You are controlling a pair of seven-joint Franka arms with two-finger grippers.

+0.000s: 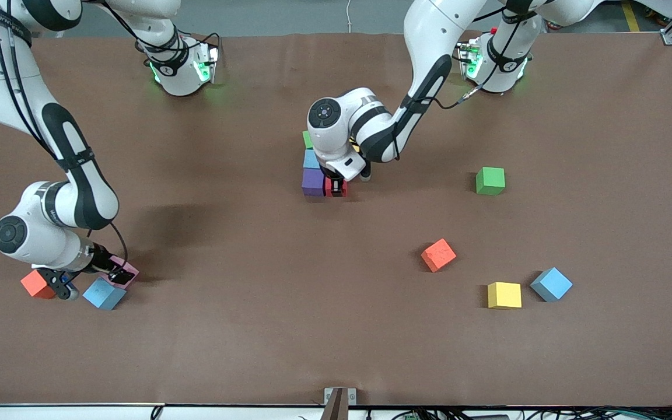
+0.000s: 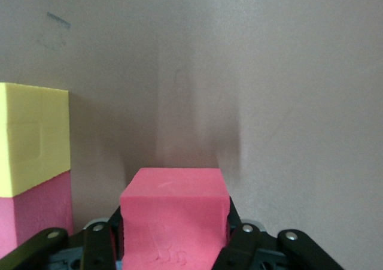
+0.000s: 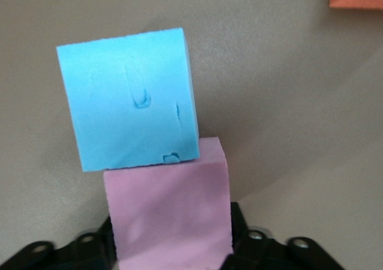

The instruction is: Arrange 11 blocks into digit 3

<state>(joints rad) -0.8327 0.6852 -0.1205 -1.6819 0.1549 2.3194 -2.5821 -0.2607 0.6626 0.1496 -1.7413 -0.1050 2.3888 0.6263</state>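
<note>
1. Brown matte table cover (image 1: 336,326) fills the scene, and small foam cubes lie on it in three groups.
2. At the middle of the table stands the started figure: a green cube (image 1: 307,139), a light blue cube (image 1: 311,159) and a purple cube (image 1: 312,182) in one touching column, the green one farthest from the front camera.
3. Just beside the purple cube is a red-pink foam cube (image 1: 335,187), and the left gripper (image 1: 335,185) is clenched on its two side faces. The left wrist view shows this cube (image 2: 175,219) between the black fingers (image 2: 99,246), with a yellow cube (image 2: 33,138) and one more pink cube (image 2: 33,213) of the figure near it.
4. At the right arm's end of the table, the right gripper (image 1: 121,276) is down around a pale pink foam cube (image 1: 128,270). Its fingers stand at both sides of this cube (image 3: 170,213), but I cannot tell if they already press it.
5. A light blue foam cube (image 1: 104,293) touches this pink cube along most of one side, and an orange-red cube (image 1: 38,284) lies near.
6. Toward the left arm's end lie four free cubes, well apart: green (image 1: 490,181), orange (image 1: 438,255), yellow (image 1: 504,295) and light blue (image 1: 551,284).
7. I judge that the cubes are very light, soft and a little grippy; the blue one (image 3: 131,99) shows dents. A gentle grip on two opposite flat sides, at mid-height, seems best.
8. Because they are so light, a lifted cube may drag its touching neighbour.
</note>
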